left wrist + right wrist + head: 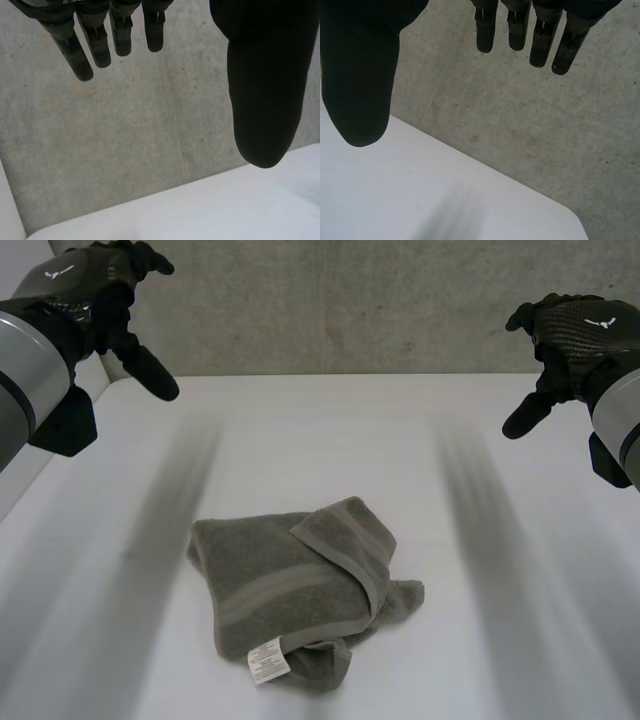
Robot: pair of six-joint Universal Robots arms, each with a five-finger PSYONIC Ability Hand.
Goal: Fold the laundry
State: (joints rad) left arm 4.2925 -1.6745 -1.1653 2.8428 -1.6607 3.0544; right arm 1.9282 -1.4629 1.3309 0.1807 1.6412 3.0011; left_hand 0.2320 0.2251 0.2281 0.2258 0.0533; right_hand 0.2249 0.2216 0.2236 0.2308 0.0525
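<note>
The open, empty left hand (95, 300) (upper left) and right hand (575, 335) (upper right) are being held high, so the crumpled towel (295, 590) at lower centre should be taken by its corners.

Crumpled grey-green terry towel (290, 590): a flap folded across it hides the layers beneath, and its bunched near corner tucks under itself. Print on the small white sewn-in label (268, 659) is too small to read. Grey left arm (25, 370) and grey right arm (620, 420) are cut by the head view's sides. In the wrist views the black left hand (265, 90) and black right hand (360, 75) are cut off above the fingers, palms out of frame.
</note>
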